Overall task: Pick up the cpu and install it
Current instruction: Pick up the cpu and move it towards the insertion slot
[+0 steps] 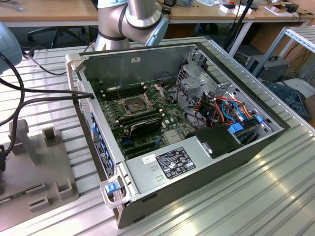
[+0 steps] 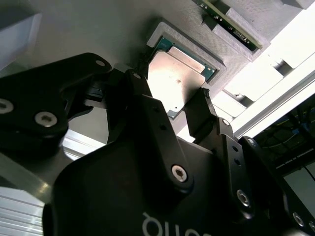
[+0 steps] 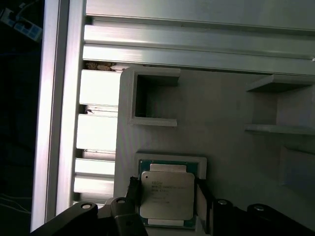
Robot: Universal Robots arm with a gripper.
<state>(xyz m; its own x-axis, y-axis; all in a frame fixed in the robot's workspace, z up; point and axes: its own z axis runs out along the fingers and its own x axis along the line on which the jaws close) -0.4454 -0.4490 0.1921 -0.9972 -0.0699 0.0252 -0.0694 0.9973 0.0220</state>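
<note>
Exterior view, read from its left: a grey holder point(image 1: 54, 167) is set beside the open computer case point(image 1: 147, 64). In both wrist views the cpu point(image 3: 166, 196) is found seated in a recess of that holder. The gripper point(image 3: 167, 189) is set narrow about it, with fingers point(image 3: 134, 191) against two opposite edges. A dull silver lid on a green board is shown. The chip is judged light, stiff and smooth-topped, its underside delicate; the board's edges are best gripped, level.
</note>
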